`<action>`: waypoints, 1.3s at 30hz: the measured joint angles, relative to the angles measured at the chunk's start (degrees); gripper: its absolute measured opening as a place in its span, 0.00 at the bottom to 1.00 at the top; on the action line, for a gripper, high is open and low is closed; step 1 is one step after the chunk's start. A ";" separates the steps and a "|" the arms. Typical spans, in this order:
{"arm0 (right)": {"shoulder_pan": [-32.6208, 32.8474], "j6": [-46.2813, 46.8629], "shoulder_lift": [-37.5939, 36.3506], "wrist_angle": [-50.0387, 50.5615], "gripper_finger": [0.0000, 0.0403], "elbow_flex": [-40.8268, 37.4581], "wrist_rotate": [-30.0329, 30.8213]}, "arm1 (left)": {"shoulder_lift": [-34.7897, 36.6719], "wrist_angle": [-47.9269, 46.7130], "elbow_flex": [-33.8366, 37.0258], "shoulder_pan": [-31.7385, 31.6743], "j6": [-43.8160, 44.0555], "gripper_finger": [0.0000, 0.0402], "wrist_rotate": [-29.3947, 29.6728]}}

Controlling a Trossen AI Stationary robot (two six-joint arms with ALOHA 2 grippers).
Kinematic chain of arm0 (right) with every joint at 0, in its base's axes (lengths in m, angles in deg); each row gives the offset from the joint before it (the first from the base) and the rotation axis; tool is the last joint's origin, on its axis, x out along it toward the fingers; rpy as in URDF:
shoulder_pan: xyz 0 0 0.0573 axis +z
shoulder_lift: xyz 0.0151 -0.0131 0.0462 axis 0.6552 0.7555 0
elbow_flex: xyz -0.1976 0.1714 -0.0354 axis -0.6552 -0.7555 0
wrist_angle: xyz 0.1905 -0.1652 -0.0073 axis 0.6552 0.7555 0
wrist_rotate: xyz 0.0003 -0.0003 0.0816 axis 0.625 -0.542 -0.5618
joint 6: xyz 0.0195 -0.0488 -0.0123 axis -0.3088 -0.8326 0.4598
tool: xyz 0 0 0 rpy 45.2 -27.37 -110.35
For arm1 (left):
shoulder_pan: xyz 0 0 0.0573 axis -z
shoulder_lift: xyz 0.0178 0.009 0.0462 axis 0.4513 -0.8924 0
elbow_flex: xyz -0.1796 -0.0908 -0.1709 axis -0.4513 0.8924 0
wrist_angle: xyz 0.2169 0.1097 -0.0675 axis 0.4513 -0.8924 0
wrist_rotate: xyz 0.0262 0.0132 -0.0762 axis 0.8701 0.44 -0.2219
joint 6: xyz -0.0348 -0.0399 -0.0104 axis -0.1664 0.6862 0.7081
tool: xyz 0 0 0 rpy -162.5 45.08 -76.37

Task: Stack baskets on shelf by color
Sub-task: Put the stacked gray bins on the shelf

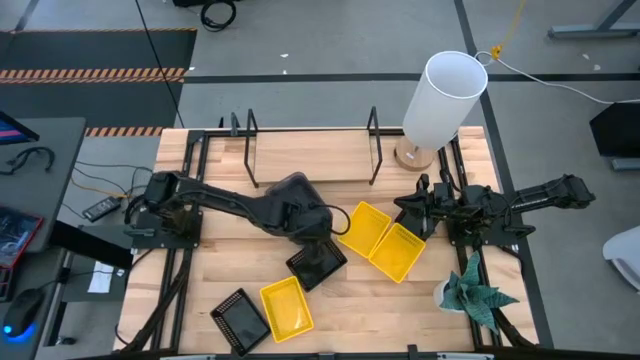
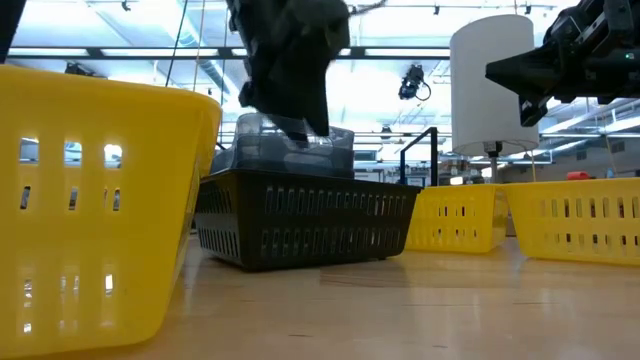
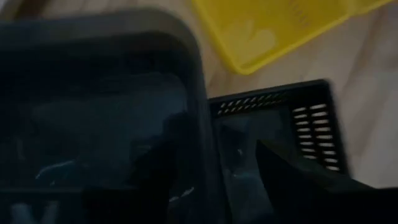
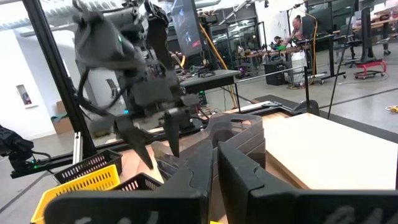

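Note:
My left gripper hangs open over the middle of the table, pointing steeply down at a dark grey basket. That basket stands just behind a black mesh basket, its rim sticking up above the mesh one's walls. Two yellow baskets lie side by side to the right. Another yellow basket and a black mesh basket rest near the front edge. The shelf stands along the far edge. My right gripper waits shut at the right, holding nothing. My left gripper comes at the grey basket's rim from above, slanting down, fingers apart. The arm and the basket's own wall hide the fingertips, so I cannot tell whether they touch the rim. The grey basket rests behind the black mesh basket.
A tall white cylinder on a wooden foot stands at the shelf's right end. A small potted plant sits at the front right. The shelf's black wire uprights rise from the board. Bare tabletop lies at the front left.

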State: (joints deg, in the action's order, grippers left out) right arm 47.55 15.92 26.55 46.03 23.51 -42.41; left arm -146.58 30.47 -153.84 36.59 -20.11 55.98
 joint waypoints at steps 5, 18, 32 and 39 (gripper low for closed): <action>0.01 0.02 0.00 0.02 0.07 -0.02 0.00 | -3.39 -0.56 0.00 -1.12 -0.07 0.59 -0.16; -0.01 0.00 0.01 0.00 0.07 0.00 0.00 | -4.40 -2.75 -0.02 -1.97 -0.28 0.25 -1.44; 0.00 0.00 0.01 0.02 0.07 -0.01 0.00 | -4.45 -14.98 -7.53 1.97 1.90 0.04 -3.79; 0.01 0.01 0.00 0.01 0.07 -0.01 0.00 | -4.43 -27.20 -18.61 4.11 -6.10 0.04 -1.60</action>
State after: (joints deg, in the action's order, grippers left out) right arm 47.56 15.93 26.54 46.04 23.50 -42.41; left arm -151.00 3.27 -172.45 40.69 -26.21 54.38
